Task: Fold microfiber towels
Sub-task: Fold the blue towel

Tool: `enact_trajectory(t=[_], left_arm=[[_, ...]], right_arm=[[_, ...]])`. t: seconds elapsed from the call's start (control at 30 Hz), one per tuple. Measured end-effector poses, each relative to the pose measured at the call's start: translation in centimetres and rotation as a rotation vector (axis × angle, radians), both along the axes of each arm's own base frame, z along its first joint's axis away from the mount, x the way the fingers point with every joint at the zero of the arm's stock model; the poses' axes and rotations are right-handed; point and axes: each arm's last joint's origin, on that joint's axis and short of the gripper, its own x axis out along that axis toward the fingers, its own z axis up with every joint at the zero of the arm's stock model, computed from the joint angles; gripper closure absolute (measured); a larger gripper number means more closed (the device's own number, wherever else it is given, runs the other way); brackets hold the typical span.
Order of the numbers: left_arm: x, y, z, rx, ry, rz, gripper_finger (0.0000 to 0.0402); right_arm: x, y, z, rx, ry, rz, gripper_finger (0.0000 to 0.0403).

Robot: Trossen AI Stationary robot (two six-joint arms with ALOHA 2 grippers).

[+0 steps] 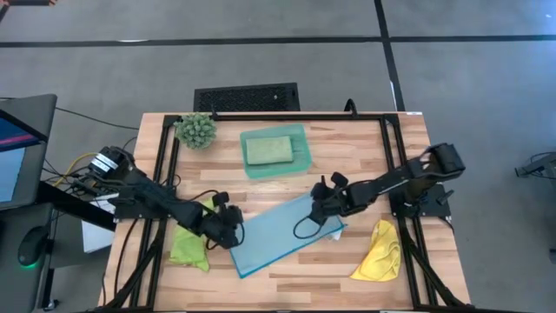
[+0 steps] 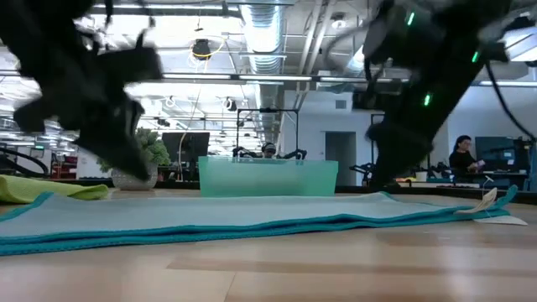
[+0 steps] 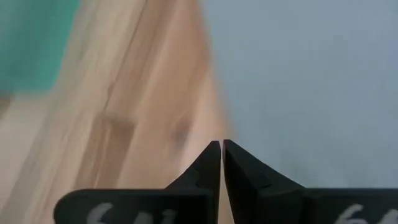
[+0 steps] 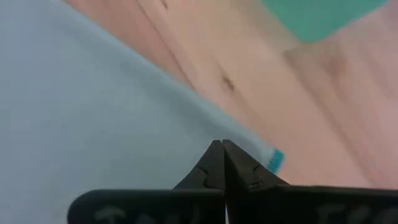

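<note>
A light blue towel (image 1: 287,235) lies spread flat and slantwise on the wooden table's middle. My left gripper (image 1: 233,233) is shut at the left end of the towel's far edge. My right gripper (image 1: 319,207) is shut at the right end of that edge. A lime green towel (image 1: 188,245) lies crumpled left of the blue one. A yellow towel (image 1: 380,252) lies bunched at the near right. A pale sage green towel (image 1: 268,149) rests folded inside the teal tray (image 1: 301,160). My left gripper meets the blue towel's edge (image 3: 231,134) with shut fingertips, slanting down from the table's left. The tips hide whether cloth lies between them. The towel lies flat on the table. My right gripper's shut fingertips sit on the towel's edge (image 4: 205,134) close to the corner with the teal tag (image 4: 275,160), slanting down from the right. The tips hide the pinch itself. The cloth there lies flat.
A spiky green plant ball (image 1: 196,130) stands at the far left of the table, beside the tray. Black frame rails (image 1: 165,165) run along the table's left, right and far sides. Bare wood (image 1: 295,283) shows along the near edge.
</note>
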Motion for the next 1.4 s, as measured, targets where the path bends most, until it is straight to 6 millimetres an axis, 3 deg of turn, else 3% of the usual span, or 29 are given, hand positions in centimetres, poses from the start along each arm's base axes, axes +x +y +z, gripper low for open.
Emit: enact_trajectory(t=[0.1, 0.2, 0.37, 0.53, 0.73, 0.83, 0.93, 1.1, 1.23, 1.4], left_arm=[[-0.5, 0.6, -1.9, -0.043, 0.049, -0.024, 0.039], [-0.6, -0.1, -2.8, -0.086, 0.008, -0.079, 0.039], [-0.4, -3.7, -1.4, -0.187, -0.051, -0.207, 0.039], [0.7, -6.3, 1.0, -0.154, -0.198, -0.355, 0.039], [1.3, -5.5, 1.2, -0.051, -0.248, -0.285, 0.0391], [1.8, -4.5, 1.2, -0.027, -0.242, -0.254, 0.0391], [2.5, -3.3, 1.2, -0.021, -0.243, -0.205, 0.0391], [3.5, -1.2, 1.1, -0.027, -0.239, -0.123, 0.0391], [3.4, -1.4, 1.0, -0.099, -0.211, -0.153, 0.0391], [2.8, -3.5, 1.5, -0.105, -0.285, -0.197, 0.0391]], right_arm=[[1.1, -1.7, -1.6, 0.0, -0.014, -0.054, 0.0392], [2.6, -4.0, -2.2, -0.034, -0.014, -0.047, 0.0387], [5.2, -6.7, -1.2, -0.079, -0.024, 0.161, 0.0387], [6.6, -5.1, 3.2, -0.154, -0.214, 0.294, 0.0392], [6.0, -0.2, 4.7, -0.074, -0.312, 0.372, 0.0382], [5.9, 1.9, 3.2, -0.023, -0.284, 0.38, 0.0382], [6.0, 2.5, 1.2, 0.005, -0.249, 0.344, 0.0386], [6.9, 0.5, -2.1, 0.005, -0.212, 0.2, 0.039], [8.6, -1.3, -3.5, 0.031, -0.271, 0.171, 0.0387], [12.3, -2.8, -3.9, 0.032, -0.277, 0.45, 0.0388]])
